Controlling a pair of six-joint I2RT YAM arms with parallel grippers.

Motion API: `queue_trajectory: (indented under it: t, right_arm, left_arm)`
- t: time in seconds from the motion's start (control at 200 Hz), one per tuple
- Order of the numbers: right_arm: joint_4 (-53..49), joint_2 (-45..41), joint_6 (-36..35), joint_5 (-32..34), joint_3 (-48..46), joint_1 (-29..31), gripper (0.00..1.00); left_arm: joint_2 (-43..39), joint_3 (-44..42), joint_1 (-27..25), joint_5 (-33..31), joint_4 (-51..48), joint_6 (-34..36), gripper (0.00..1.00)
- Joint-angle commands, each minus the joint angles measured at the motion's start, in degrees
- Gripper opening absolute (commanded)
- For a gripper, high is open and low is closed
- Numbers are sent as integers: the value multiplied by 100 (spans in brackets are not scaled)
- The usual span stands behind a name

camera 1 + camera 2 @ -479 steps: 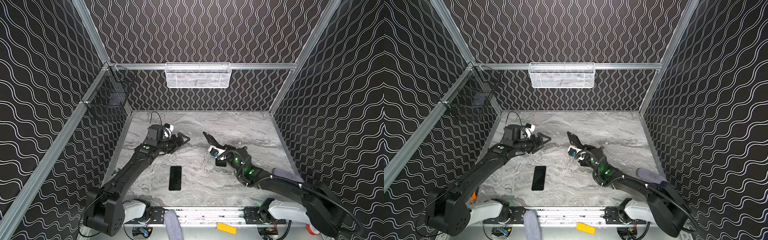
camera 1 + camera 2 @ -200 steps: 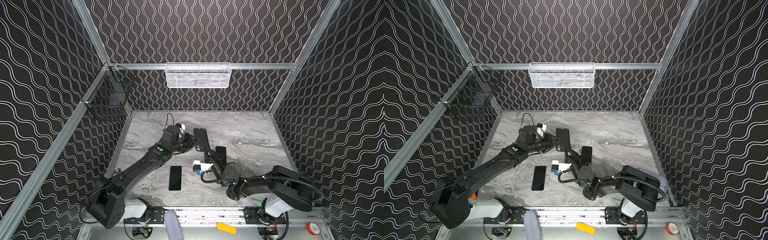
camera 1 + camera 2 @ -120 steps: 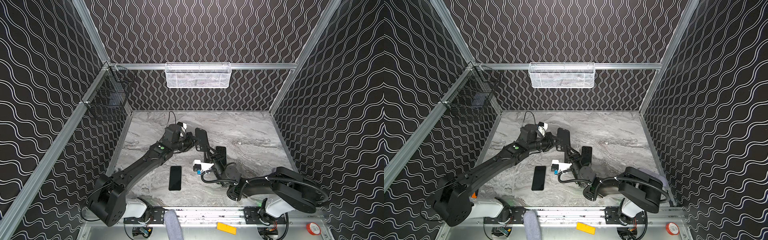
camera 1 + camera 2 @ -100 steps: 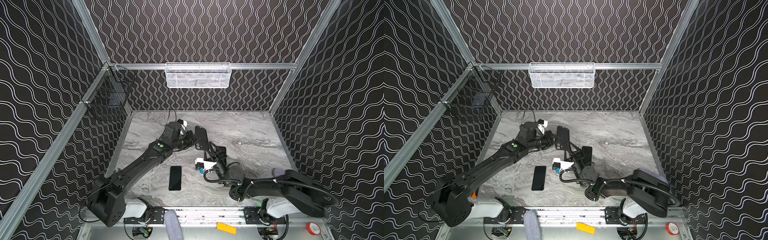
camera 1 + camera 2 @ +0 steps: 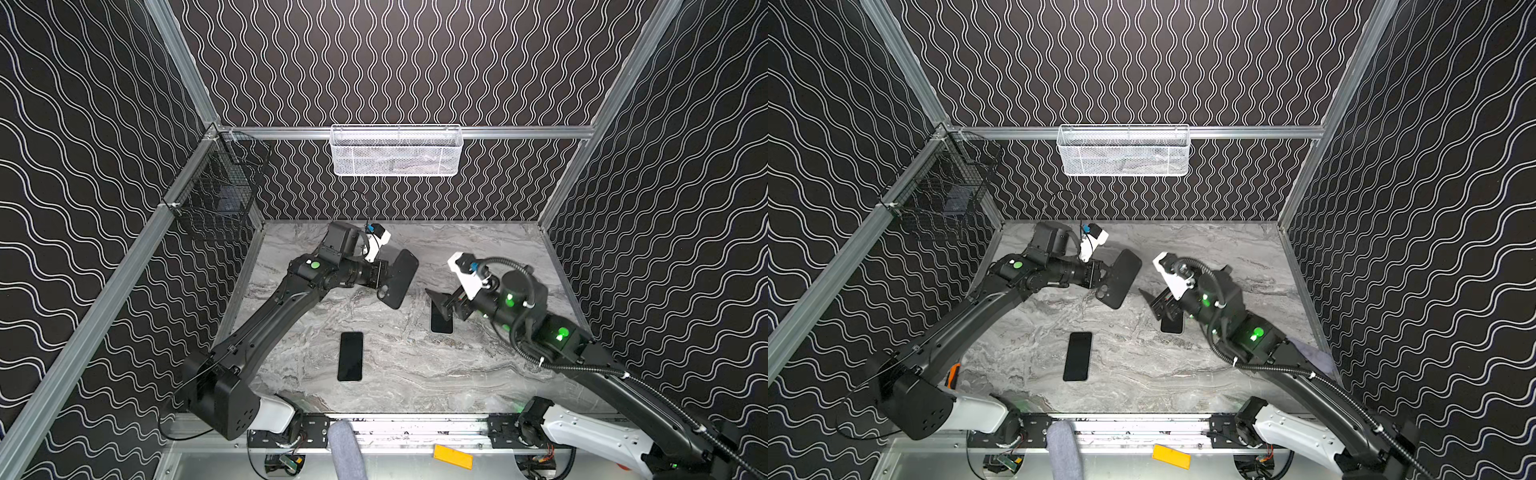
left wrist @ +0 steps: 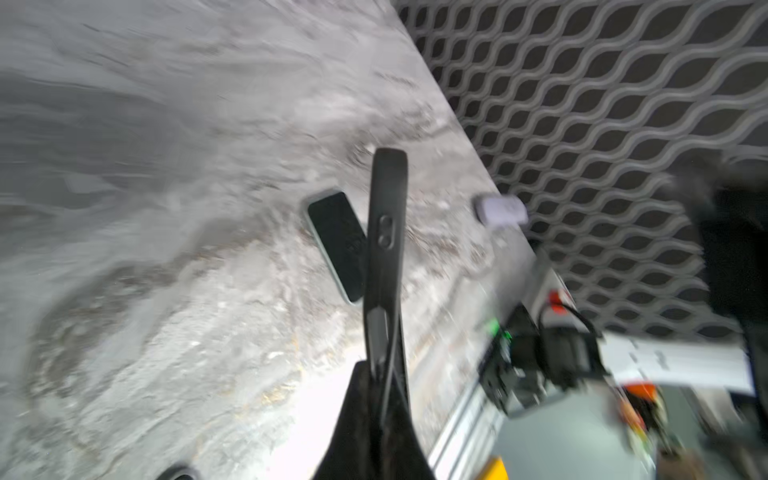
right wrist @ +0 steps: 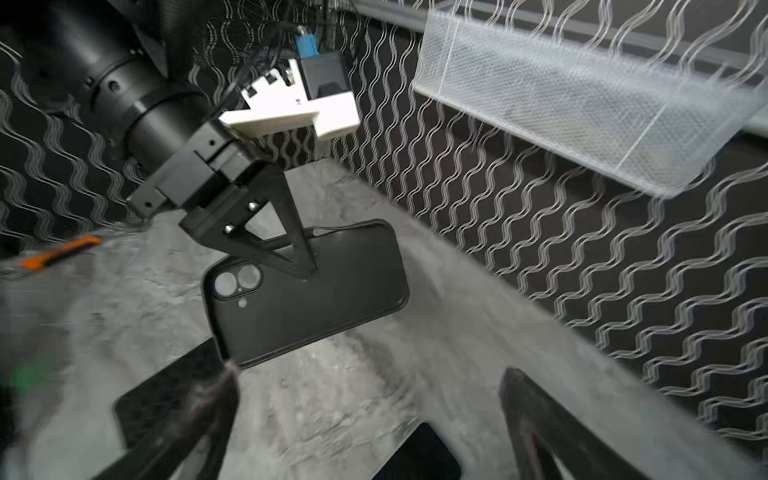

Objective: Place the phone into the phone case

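Twice over, in both top views, saw the marbled grey desk [image 5: 436,374], boxed in by black walls with white wavy lines. Next in size, found the left arm [image 5: 282,316] stretched from the front rail toward the back of the desk, and the right arm [image 5: 557,334] bent in from the front right corner. Noted a white mesh basket [image 5: 395,151] hung on the back wall and a black wire basket [image 5: 216,187] on the left wall.

Found the left pincer [image 5: 386,277] clamped on one long edge of the black phone case [image 5: 401,278], close to its camera cut-outs, holding it tilted and clear of the desk. Saw that case back-on in the right wrist view and edge-on in the left wrist view.

Found the right pincer [image 7: 369,374] spread wide and gripping nothing, its fingers [image 7: 199,415] set well apart and short of the case.

Spotted the phone [image 5: 350,356] lying flat, screen dark, toward the front middle of the desk, well apart from both pincers. Made out a second black slab [image 5: 441,324], phone-shaped, flat on the desk just under the right pincer. Could not tell whether touched, nor whether phone or case.
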Motion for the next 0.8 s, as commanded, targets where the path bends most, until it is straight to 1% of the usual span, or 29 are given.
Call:
queue_trajectory:
  t: [0.0, 0.12, 0.225, 0.445, 0.496, 0.601, 0.721, 0.796]
  right_arm:
    - [-789, -66, 721, -2637, 106, -555, 100]
    - [-691, -96, 686, -3420, 64, -1004, 100]
    - [-705, 78, 685, -3732, 91, -1255, 99]
    - [-268, 367, 854, -4184, 194, -1413, 98]
    - [-283, 529, 823, -4308, 292, -1439, 96]
    - [-270, 907, 829, -4550, 489, -1439, 91]
    - [-508, 1310, 714, -4621, 700, -1439, 86]
    - [-446, 1409, 744, -4649, 712, -1439, 85]
  left_arm:
    - [60, 291, 10, 1247, -663, 830, 0]
    - [19, 503, 89, 1331, -1331, 1362, 0]
    - [-59, 559, 135, 1507, -1671, 1613, 0]
    - [-308, 287, 135, 1921, -1390, 1435, 0]
    - [-320, 288, 129, 2037, -1430, 1475, 0]
    - [-353, 227, 128, 2075, -1365, 1441, 0]
    - [-397, 187, 126, 2166, -1322, 1439, 0]
    - [-425, 152, 127, 2186, -1281, 1412, 0]
